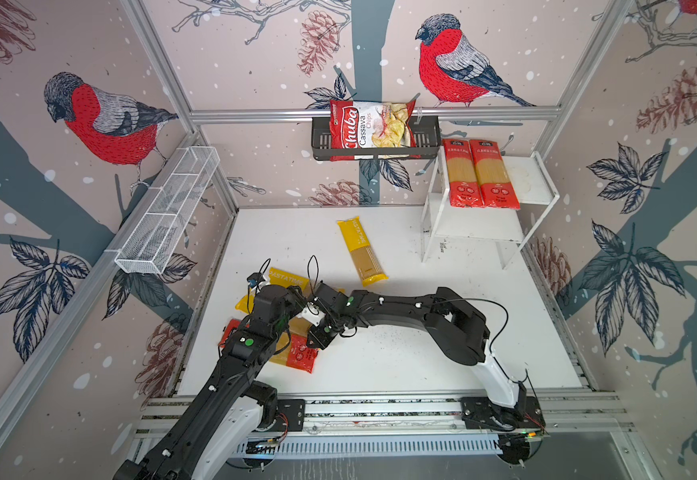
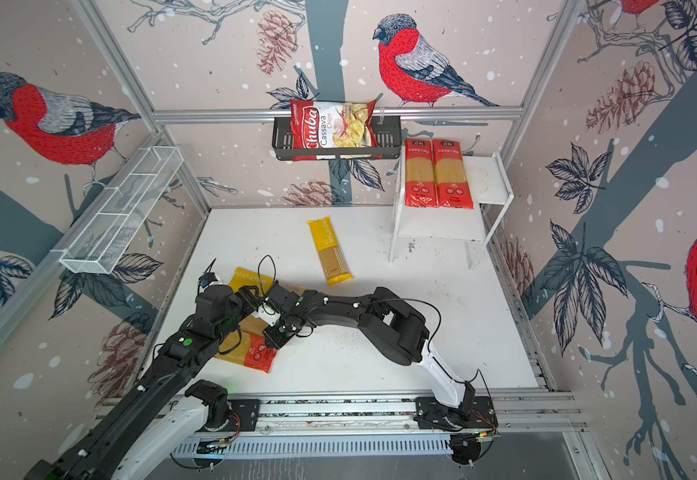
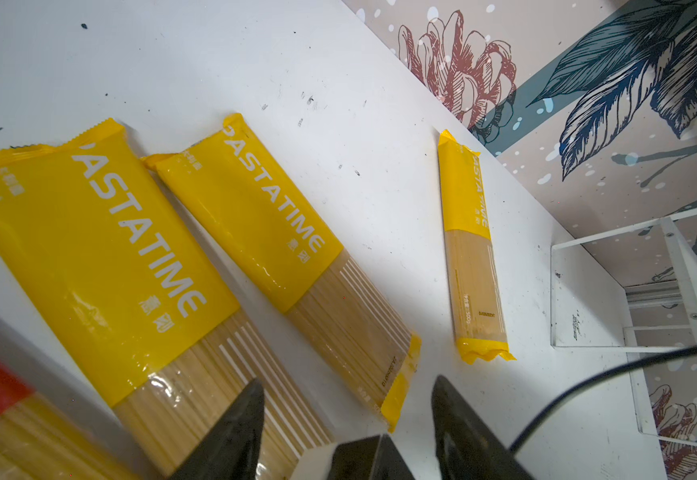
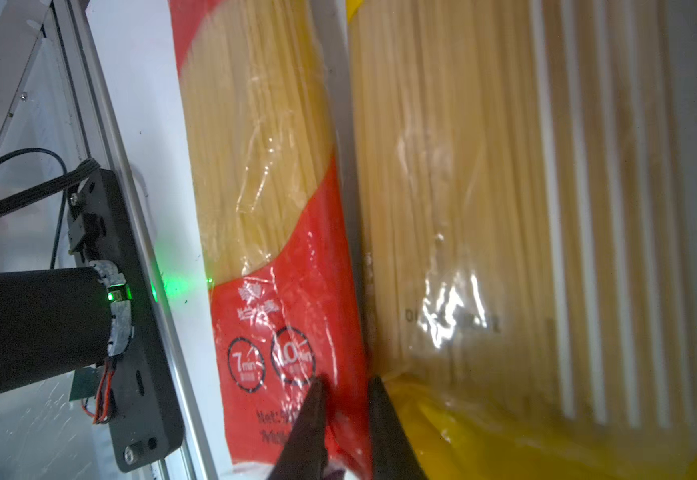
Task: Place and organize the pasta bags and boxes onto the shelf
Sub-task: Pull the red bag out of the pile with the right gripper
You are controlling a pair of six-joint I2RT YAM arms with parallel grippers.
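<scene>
- Your left gripper (image 3: pixel 347 382) hangs open above two PASTATIME packs (image 3: pixel 101 232), holding nothing.
- Your right gripper (image 4: pixel 344 380) looks pinched on edge film of the red-ended pack (image 4: pixel 280 291), though it's blurry. Slick soft wrap, brittle strands, so clamp across mid-length.
- Third yellow pack (image 1: pixel 361 249) lies mid-table; shelf (image 1: pixel 534 174) holds two red packs (image 1: pixel 461 172).

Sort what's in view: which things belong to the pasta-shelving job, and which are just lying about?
Job:
two red-ended packs, already on the shelf
third red-ended pack
three yellow PASTATIME packs

Lying about:
Chuba chips bag
black basket holding it
white wire basket
</scene>
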